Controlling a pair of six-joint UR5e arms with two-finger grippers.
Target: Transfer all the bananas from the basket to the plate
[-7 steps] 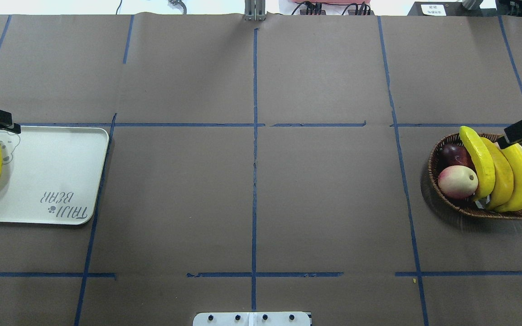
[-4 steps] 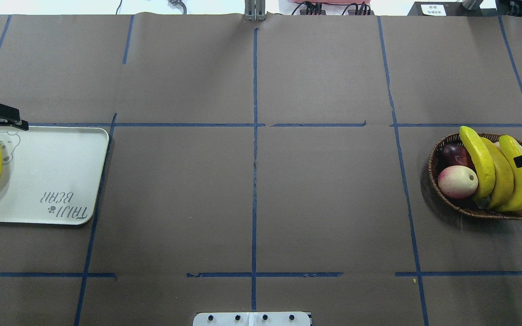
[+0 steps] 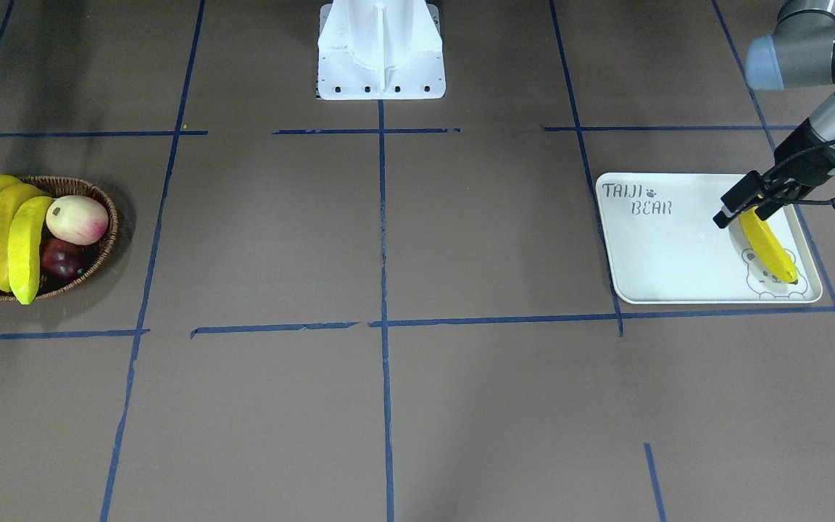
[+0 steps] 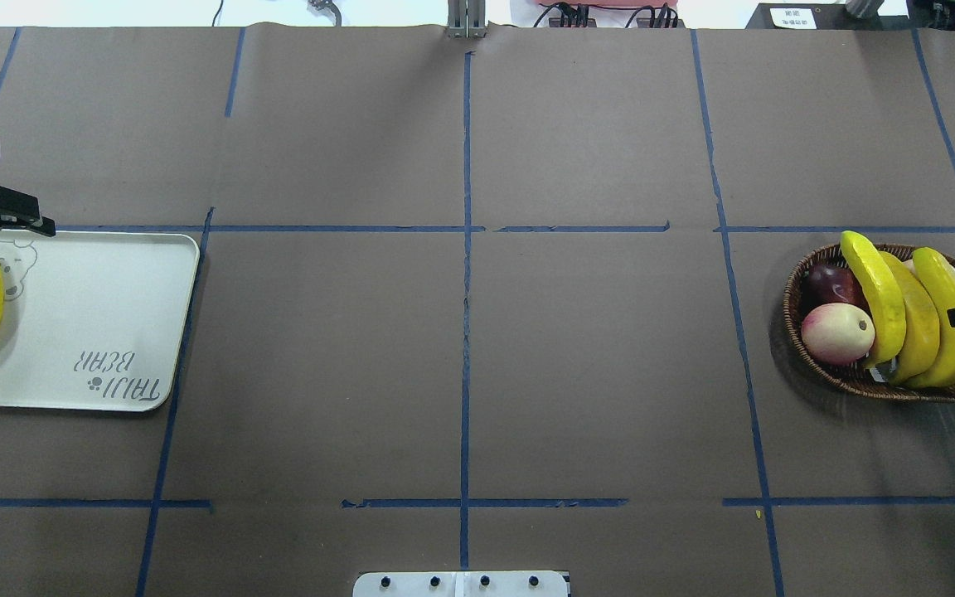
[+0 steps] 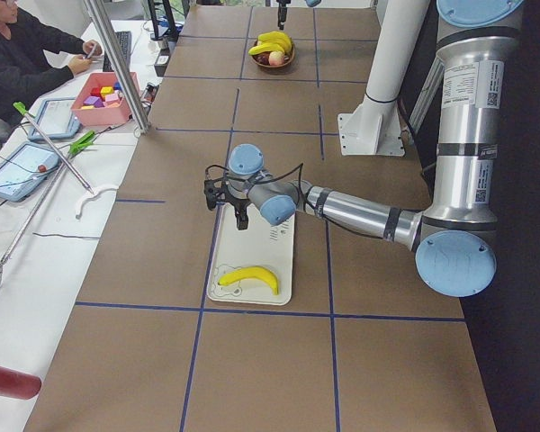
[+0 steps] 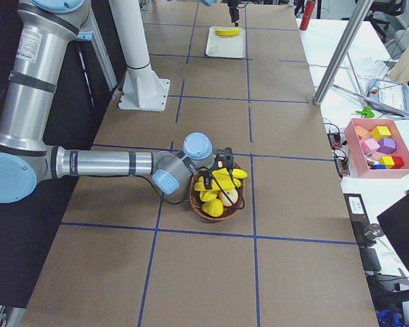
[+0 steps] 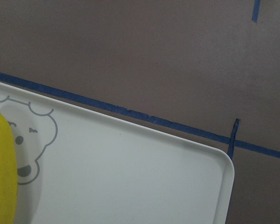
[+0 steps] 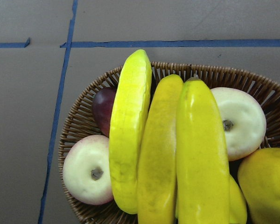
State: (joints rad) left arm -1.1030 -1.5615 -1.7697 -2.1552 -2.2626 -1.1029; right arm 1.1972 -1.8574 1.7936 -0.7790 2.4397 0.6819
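Left gripper (image 4: 17, 238) spread, empty, above plate (image 4: 96, 315)

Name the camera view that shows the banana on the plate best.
Exterior left: the plated banana shows whole and uncovered. Front-facing shows it larger, but the left gripper covers one end. Overhead and left wrist crop it at the frame edge; exterior right shows it tiny; right wrist misses it.

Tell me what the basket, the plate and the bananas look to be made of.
Basket: woven wicker or rattan, matte brown; crossed strands and braided rim show.
Plate: probably plastic or melamine, smooth off-white with a soft sheen and printed grey bear.
Bananas: likely moulded plastic replicas, glossy; colour unnaturally even, highlights hard.
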